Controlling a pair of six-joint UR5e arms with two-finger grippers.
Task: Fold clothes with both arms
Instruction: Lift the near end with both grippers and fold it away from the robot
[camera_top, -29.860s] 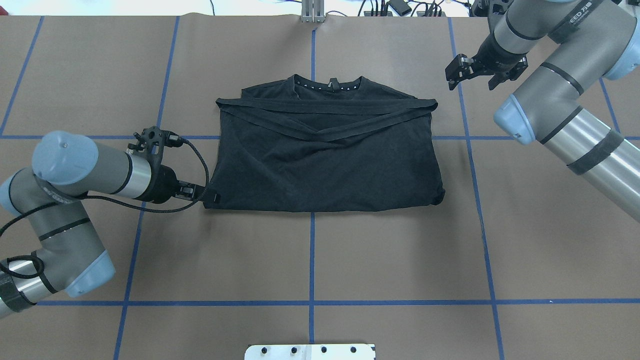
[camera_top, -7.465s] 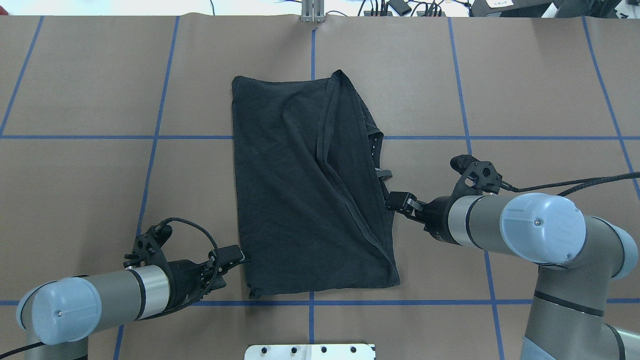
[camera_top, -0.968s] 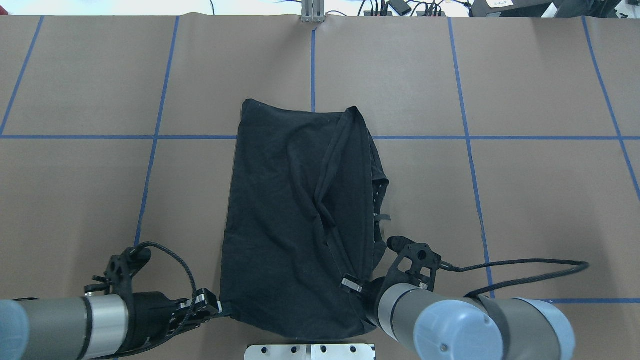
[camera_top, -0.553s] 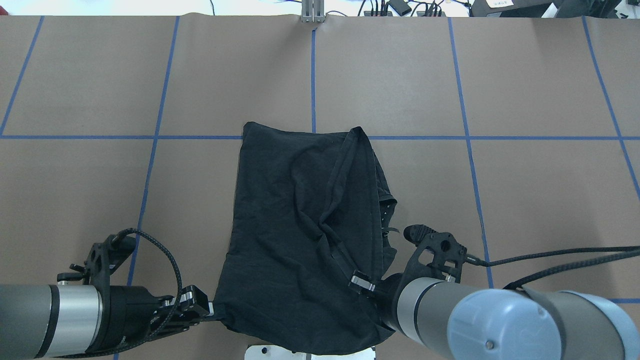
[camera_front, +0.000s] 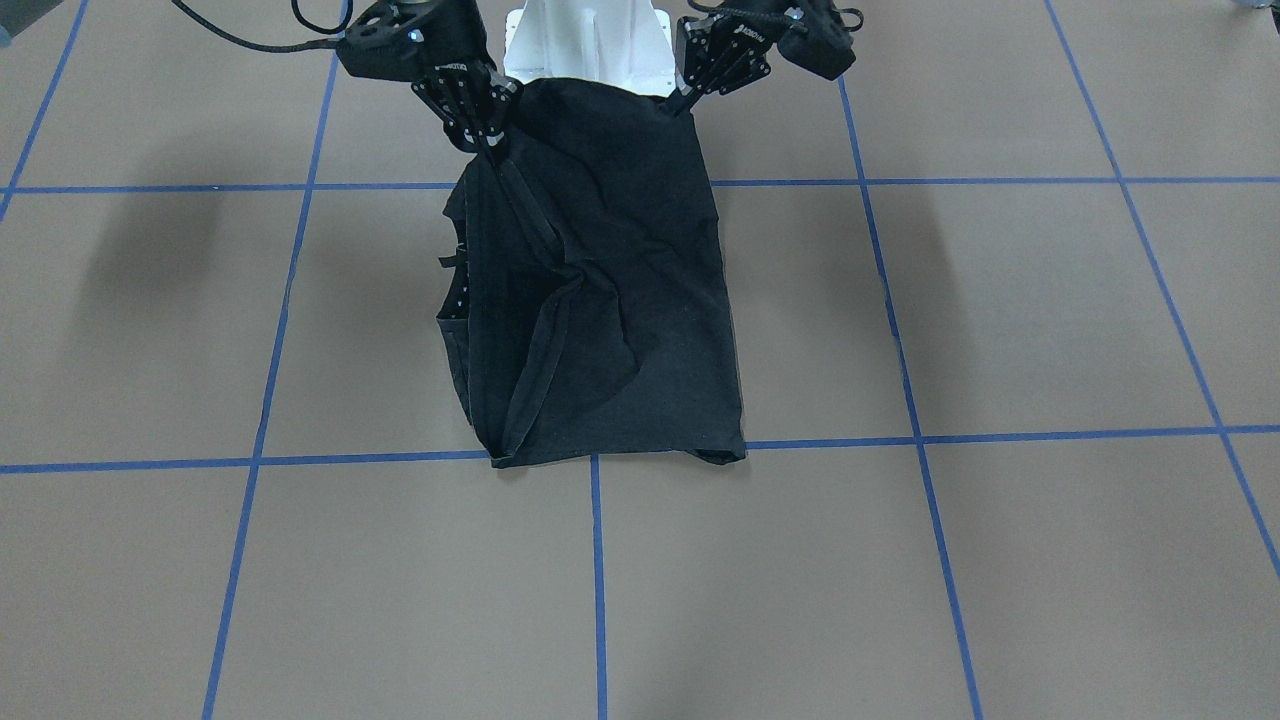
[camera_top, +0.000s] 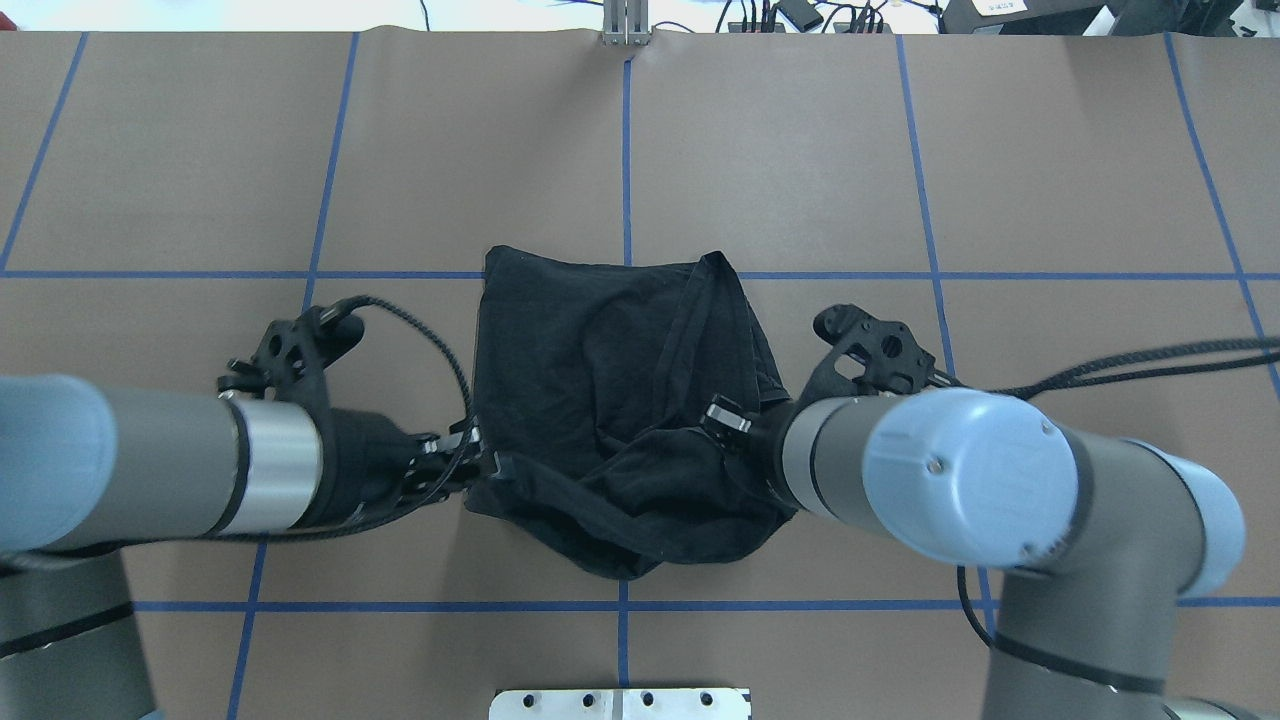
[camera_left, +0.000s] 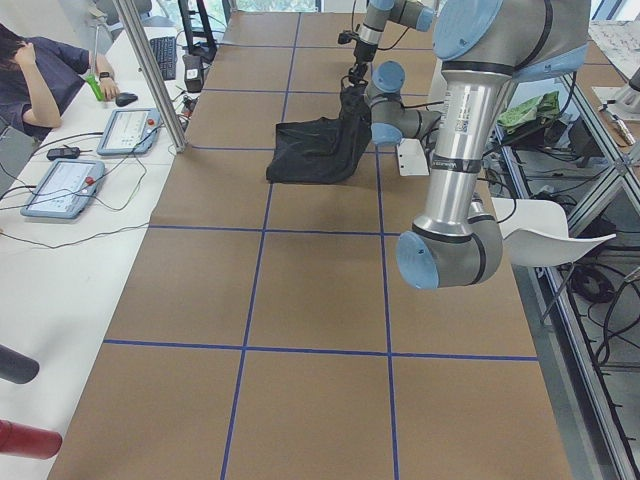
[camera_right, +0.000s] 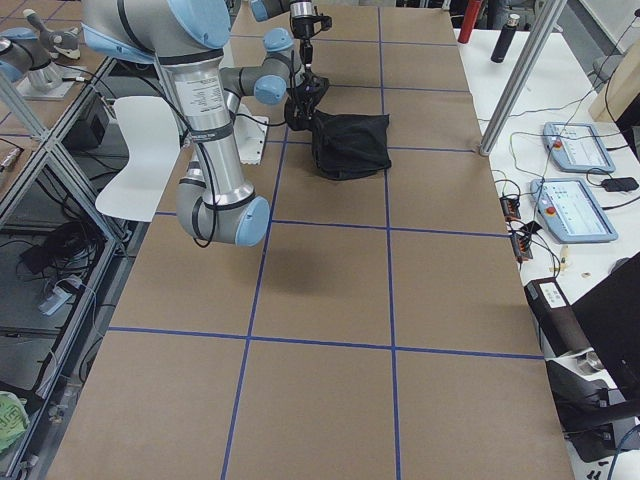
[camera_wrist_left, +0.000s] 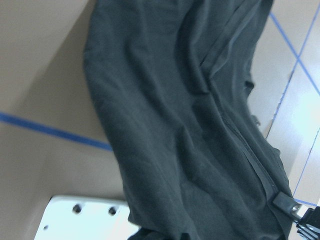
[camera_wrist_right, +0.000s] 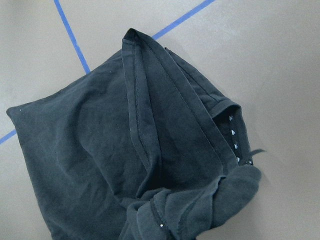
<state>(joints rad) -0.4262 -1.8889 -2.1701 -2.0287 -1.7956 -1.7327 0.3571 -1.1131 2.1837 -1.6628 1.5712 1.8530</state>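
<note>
Brown table (camera_top: 800, 150), blue tape (camera_top: 1100, 275), black T-shirt (camera_top: 600, 350)

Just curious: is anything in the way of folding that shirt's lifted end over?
Nothing visible. The left gripper and right gripper hold the shirt up by its near end; only its flat half lies ahead.

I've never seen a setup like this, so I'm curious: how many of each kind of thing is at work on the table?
Shirt: 1
Arms: 2, left arm, right arm
Tools: 2, left tool, right tool
Total: 5
</note>
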